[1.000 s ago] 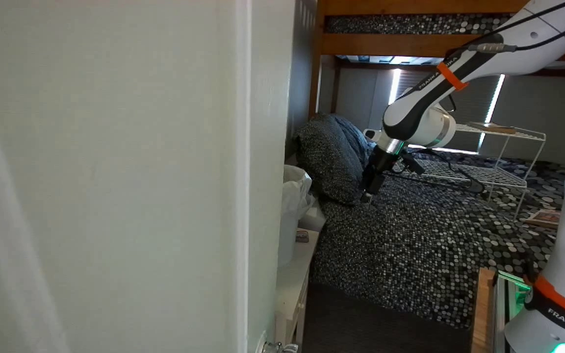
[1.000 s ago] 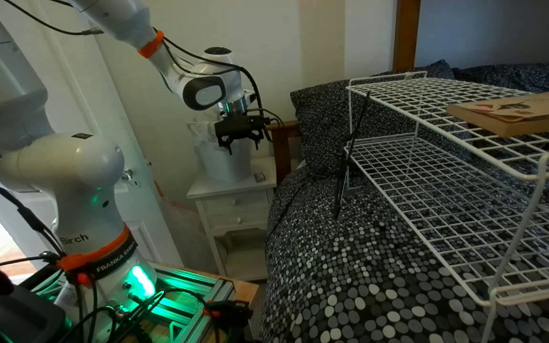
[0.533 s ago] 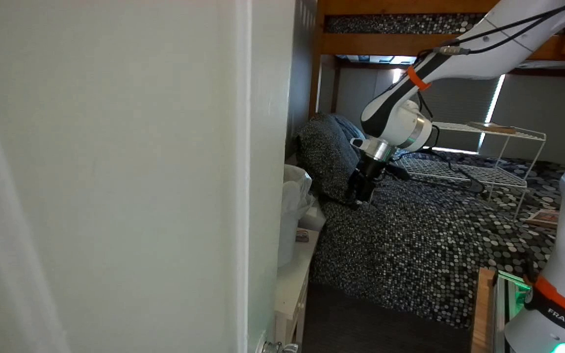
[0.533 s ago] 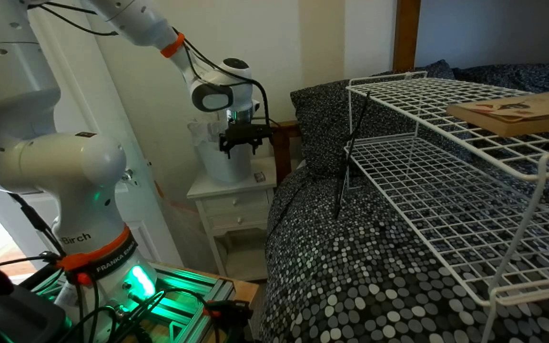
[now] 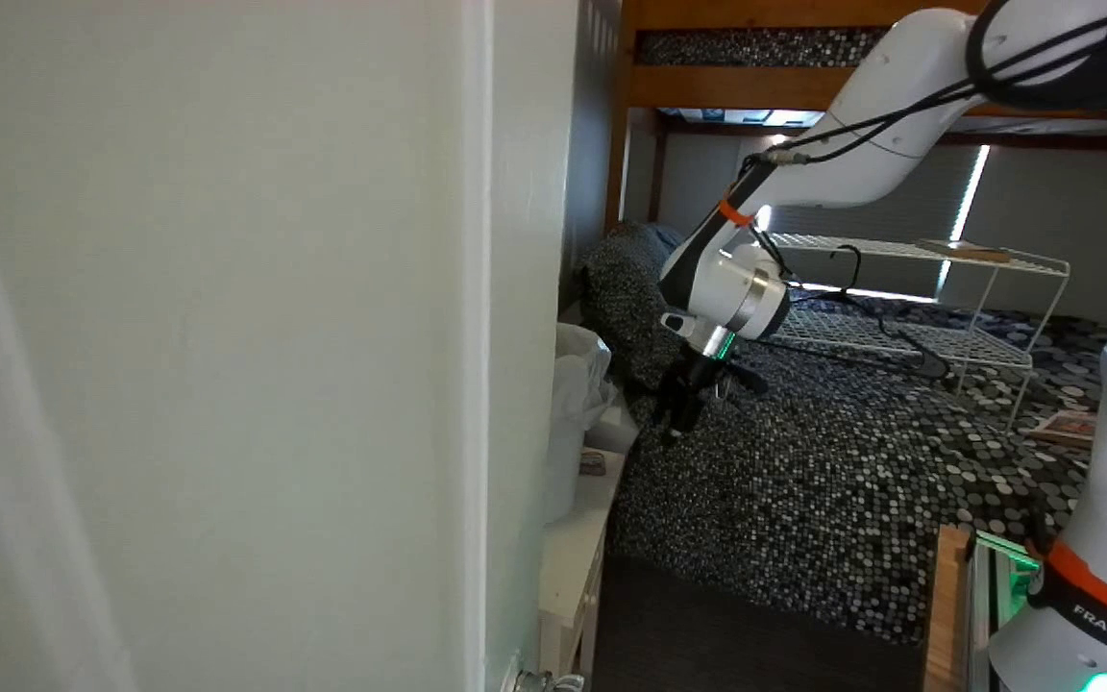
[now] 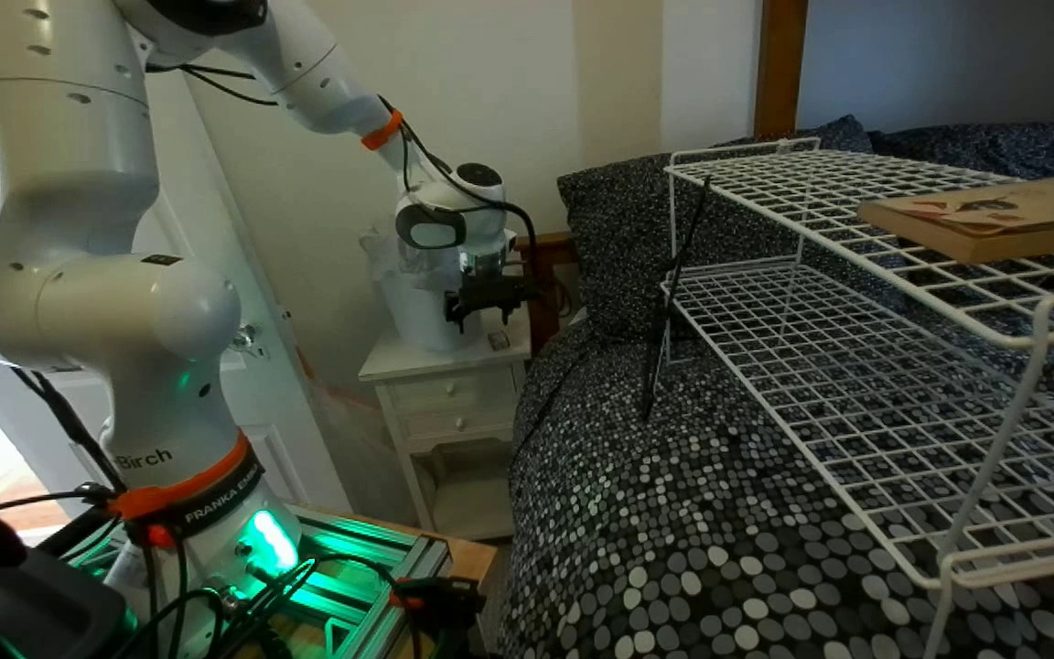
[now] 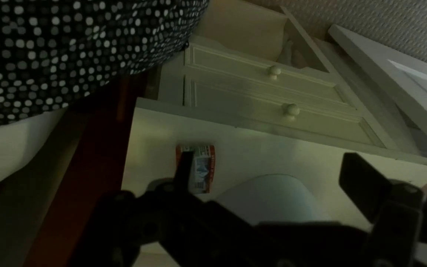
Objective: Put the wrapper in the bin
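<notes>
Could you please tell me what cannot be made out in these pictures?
Small, rectangular, red-edged wrapper: in the wrist view, a black gripper finger covers part of it; its print is too small to read.
White, rounded bin: in an exterior view, a white door hides part of it.
Bin's inside: hidden in both exterior views by its wall and crumpled, whitish liner.

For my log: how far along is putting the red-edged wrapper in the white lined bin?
Done: nothing yet; the wrapper lies on the white wooden nightstand. In hand: probably aligning; the black gripper hangs open nearby. Left: grasp, lift, drop into the bin.
</notes>
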{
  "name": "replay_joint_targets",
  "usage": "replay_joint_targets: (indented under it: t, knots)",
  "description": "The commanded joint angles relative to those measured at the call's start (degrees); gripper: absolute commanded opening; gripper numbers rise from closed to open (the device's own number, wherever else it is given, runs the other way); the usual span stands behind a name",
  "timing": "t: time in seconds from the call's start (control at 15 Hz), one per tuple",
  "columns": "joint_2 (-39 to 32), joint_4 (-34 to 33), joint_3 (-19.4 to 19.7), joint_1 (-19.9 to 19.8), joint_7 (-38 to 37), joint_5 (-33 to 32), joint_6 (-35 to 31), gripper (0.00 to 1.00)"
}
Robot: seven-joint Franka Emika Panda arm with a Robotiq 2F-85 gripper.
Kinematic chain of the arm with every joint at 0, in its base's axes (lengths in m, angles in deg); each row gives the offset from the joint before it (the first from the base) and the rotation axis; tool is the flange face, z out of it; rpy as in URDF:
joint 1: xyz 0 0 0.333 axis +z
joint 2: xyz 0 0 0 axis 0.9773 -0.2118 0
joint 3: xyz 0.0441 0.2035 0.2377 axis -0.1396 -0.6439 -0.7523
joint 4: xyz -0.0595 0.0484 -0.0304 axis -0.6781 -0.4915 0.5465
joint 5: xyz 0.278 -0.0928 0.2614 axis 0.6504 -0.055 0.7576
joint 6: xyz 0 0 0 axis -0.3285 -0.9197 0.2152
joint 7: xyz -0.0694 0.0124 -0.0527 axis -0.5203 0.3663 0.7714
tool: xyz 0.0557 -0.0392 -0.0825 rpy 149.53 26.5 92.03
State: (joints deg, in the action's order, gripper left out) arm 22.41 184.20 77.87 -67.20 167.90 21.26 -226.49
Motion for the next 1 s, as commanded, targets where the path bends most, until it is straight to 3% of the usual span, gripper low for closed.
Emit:
replay_joint_targets:
  t: [0.0, 0.4, 0.8, 0.93]
  knots:
    - [-7.89, -6.67, -3.49, -2.01, 5.15, 8.08, -2.38, 1.00]
    - [-15.46, -14.49, -7.84, -4.46, 7.95, 13.84, -4.74, 1.00]
    - [-20.03, -19.49, -10.68, -6.14, 8.79, 15.20, -5.74, 1.00]
    - [-21.08, -20.40, -11.24, -6.67, 8.93, 15.23, -5.94, 0.75]
